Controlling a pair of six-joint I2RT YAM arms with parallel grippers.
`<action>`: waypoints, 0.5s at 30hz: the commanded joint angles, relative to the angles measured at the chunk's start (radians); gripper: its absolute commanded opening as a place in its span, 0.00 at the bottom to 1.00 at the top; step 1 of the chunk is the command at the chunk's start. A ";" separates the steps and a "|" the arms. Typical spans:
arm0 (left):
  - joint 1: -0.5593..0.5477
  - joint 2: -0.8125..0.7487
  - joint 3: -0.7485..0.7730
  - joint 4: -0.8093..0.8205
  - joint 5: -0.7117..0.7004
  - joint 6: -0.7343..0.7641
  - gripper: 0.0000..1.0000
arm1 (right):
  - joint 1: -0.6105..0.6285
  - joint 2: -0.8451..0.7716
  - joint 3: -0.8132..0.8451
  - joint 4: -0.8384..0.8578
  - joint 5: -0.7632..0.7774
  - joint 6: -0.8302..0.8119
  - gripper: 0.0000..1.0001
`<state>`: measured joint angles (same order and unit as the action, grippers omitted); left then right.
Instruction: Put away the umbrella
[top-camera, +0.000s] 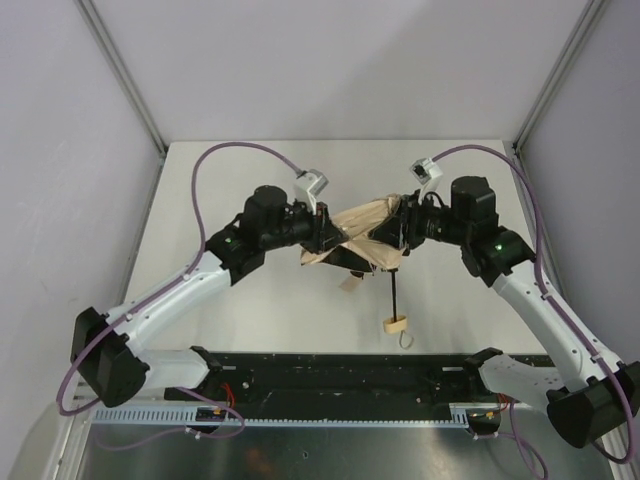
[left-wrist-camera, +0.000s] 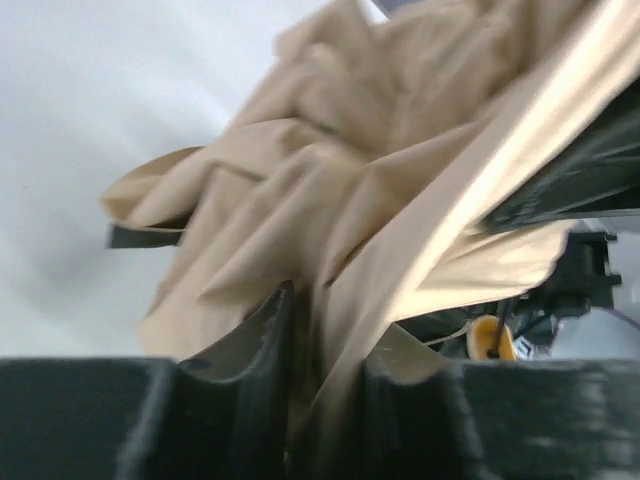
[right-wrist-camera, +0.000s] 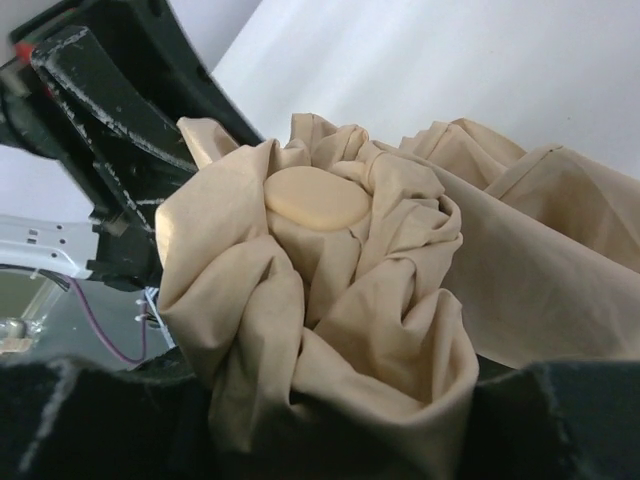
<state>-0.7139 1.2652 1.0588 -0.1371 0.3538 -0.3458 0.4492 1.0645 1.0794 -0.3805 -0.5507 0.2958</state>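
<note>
Tan umbrella (top-camera: 362, 228) fabric looks mid-gathering, left pincer (top-camera: 322, 240) and right pincer (top-camera: 398, 235) both clamped on it. Next likely needs folds wrapped tight.

Soft, even overhead light fills the top view; the white counter (top-camera: 280, 310) reads bright, and only faint shadows lie beneath the umbrella (top-camera: 360, 215). The left wrist view is blurred throughout, with a pale sheen on the fabric toward 2 o'clock. The right wrist view is sharper, gentle shadows sitting in the folds, its foreground at 6 o'clock dark.
</note>
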 joint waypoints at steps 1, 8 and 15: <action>0.094 -0.060 -0.047 -0.112 -0.166 0.038 0.47 | -0.051 -0.035 0.082 0.086 -0.123 0.062 0.00; 0.119 -0.189 0.016 -0.117 -0.184 0.034 0.98 | -0.055 0.028 0.175 0.004 0.384 -0.032 0.00; 0.125 -0.259 0.039 -0.134 -0.196 0.029 0.99 | -0.065 0.170 0.382 0.069 1.130 -0.401 0.00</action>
<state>-0.5941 1.0508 1.0618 -0.2718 0.1806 -0.3302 0.3996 1.1732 1.3155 -0.4412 0.0570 0.1577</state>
